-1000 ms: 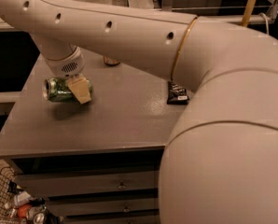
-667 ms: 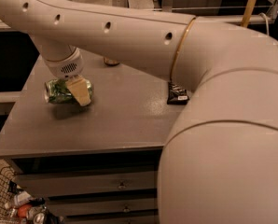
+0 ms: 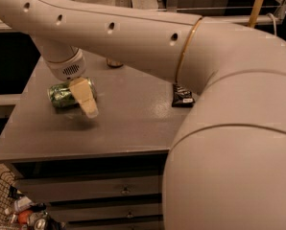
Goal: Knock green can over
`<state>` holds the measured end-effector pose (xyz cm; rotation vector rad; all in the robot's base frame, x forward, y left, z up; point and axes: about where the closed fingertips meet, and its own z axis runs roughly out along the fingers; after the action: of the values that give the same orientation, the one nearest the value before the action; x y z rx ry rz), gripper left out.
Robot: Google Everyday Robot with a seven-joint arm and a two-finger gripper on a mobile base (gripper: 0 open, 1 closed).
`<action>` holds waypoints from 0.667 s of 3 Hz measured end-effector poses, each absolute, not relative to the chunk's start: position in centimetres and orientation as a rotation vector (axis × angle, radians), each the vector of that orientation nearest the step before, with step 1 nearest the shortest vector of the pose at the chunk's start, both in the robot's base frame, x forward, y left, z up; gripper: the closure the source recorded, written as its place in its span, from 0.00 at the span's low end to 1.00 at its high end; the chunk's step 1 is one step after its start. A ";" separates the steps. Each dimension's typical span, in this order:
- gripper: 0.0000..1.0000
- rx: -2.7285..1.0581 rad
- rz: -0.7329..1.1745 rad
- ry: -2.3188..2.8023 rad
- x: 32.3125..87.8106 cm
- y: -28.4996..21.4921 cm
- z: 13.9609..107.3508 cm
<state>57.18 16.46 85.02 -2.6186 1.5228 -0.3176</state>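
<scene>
Seeing green can [image 3: 60,95] lying sideways under gripper [image 3: 88,104], near table [image 3: 133,121] edge. Gripper is spread, not clamped, tbh. Risking rolling it off by nudging.

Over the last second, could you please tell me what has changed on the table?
The claw has opened wider, in front of the green can. Nothing was gripped or released. The green can lies on its side in nearly the same spot as before; the dark packet is unchanged.
</scene>
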 end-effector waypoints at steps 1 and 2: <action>0.00 -2.573 -0.244 1.483 57.2 16.2 85.6; 0.00 -2.484 -0.142 1.483 57.6 13.6 86.4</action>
<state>57.59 13.56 86.41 -2.4843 1.4830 -0.1425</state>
